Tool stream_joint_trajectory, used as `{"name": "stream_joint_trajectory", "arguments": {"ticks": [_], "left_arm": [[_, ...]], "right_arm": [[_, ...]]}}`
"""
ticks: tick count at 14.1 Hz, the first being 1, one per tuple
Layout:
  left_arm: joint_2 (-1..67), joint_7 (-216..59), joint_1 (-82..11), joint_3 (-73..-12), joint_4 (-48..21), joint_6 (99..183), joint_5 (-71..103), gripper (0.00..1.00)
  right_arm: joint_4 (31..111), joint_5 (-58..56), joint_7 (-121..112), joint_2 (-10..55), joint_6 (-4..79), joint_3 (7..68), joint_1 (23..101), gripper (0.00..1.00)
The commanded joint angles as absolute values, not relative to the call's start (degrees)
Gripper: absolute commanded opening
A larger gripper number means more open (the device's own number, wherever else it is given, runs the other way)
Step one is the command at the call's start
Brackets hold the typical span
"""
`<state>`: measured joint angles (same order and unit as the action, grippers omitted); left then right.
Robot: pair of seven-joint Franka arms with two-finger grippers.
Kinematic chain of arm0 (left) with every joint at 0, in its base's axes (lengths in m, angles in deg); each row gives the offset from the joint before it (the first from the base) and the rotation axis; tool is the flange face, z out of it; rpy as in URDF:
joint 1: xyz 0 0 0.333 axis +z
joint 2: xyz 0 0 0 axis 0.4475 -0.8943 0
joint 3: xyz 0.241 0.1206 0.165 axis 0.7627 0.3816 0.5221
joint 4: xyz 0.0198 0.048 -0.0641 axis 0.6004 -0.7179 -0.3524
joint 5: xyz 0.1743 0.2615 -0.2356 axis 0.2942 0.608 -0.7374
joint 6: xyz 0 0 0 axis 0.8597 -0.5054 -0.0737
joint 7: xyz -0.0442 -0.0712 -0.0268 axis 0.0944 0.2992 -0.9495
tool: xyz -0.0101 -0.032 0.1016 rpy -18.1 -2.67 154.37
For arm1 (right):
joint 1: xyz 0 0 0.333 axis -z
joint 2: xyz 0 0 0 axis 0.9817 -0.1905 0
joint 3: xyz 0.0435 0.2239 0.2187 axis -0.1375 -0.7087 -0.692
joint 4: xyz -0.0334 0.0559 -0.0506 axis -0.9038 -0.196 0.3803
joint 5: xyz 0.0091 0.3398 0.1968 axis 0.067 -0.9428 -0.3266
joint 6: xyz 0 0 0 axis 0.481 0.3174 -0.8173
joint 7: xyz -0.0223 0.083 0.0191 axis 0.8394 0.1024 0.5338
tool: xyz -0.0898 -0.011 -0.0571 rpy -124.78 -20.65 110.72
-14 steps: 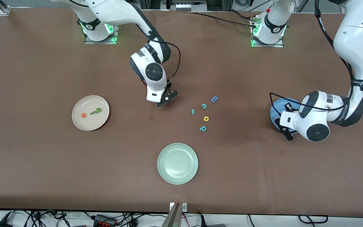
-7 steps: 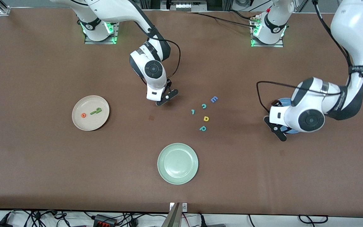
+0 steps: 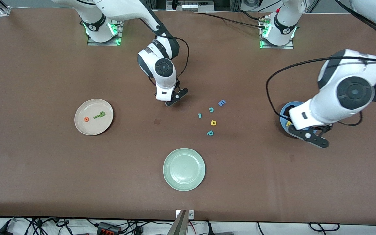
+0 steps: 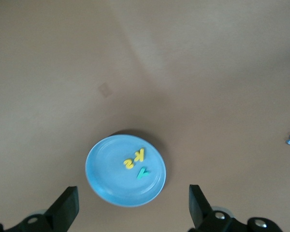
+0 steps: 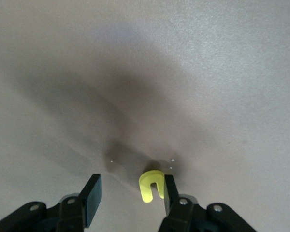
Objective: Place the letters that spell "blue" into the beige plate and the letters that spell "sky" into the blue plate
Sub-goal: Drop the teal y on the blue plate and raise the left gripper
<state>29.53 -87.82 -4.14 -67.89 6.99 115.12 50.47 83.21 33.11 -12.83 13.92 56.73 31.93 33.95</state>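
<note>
From the front, the left gripper [image 3: 308,136] hovered over the blue plate [image 3: 286,115]. The right gripper [image 3: 175,97] hung over the bench [image 3: 44,169]; the beige plate [image 3: 93,117] held the orange "e" [image 3: 86,119] and green "b" [image 3: 101,114].

In the left wrist view, that gripper's fingers [image 4: 67,209] stood spread wide above the blue plate holding yellow "k" [image 4: 139,154], yellow "s" [image 4: 129,163] and teal "y" [image 4: 143,172].

In the right wrist view, the right gripper hung part open over the yellow "u" [image 5: 151,186].

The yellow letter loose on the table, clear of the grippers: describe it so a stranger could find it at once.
Find the pale green plate, nearest the front camera. Just farther from the camera lies a cluster of five loose letters. The yellow letter sits between the teal c and teal p, the only yellow among teal and blue.
</note>
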Motion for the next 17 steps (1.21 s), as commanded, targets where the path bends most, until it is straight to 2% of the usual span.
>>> {"name": "stream_joint_trajectory", "arguments": {"ticks": [1, 3, 5, 6, 8, 10, 12, 14, 15, 17], "left_arm": [[28.29, -87.05, -5.05, -67.91, 17.66, 105.67, 47.86, 1.00], [28.38, -87.05, -4.70, -68.09, 21.82, 102.05, 47.59, 1.00], [31.43, -85.48, -4.96, -64.59, 22.72, 102.12, 43.05, 1.00], [33.45, -82.86, -5.92, -61.35, 22.45, 102.12, 39.19, 1.00], [38.54, -80.11, -13.09, -47.42, 18.70, 102.29, 32.07, 1.00], [42.68, -80.02, -19.52, -37.54, 14.74, 102.99, 28.19, 1.00], [49.43, -80.02, -22.88, -30.32, 4.14, 111.38, 23.53, 1.00], [55.59, -80.28, -26.47, -26.28, -5.89, 119.58, 22.81, 1.00], [57.02, -80.28, -28.15, -24.42, -7.94, 121.18, 22.72, 1.00], [57.90, -82.47, -29.13, -24.14, -8.57, 122.07, 23.15, 1.00]], "right_arm": [[85.09, 33.92, -11.79, 15.36, 56.69, 32.67, 33.58, 0.60], [85.01, 34.01, -11.79, 15.45, 56.69, 32.67, 33.58, 0.60], [85.01, 34.01, -11.79, 15.45, 56.69, 32.67, 33.75, 0.60], [85.01, 34.01, -11.87, 15.36, 56.78, 32.67, 33.58, 0.60], [85.09, 34.10, -11.87, 15.18, 56.69, 32.59, 33.58, 0.59], [85.53, 34.10, -11.87, 15.18, 56.61, 32.59, 33.93, 0.50], [85.53, 34.10, -11.87, 15.18, 56.08, 32.59, 34.28, 0.42], [85.45, 34.10, -11.87, 15.36, 55.90, 32.59, 34.37, 0.27], [85.18, 34.10, -11.87, 15.36, 55.90, 32.59, 34.46, 0.18], [84.74, 34.10, -11.87, 15.36, 55.90, 32.59, 34.55, 0.12]]}}
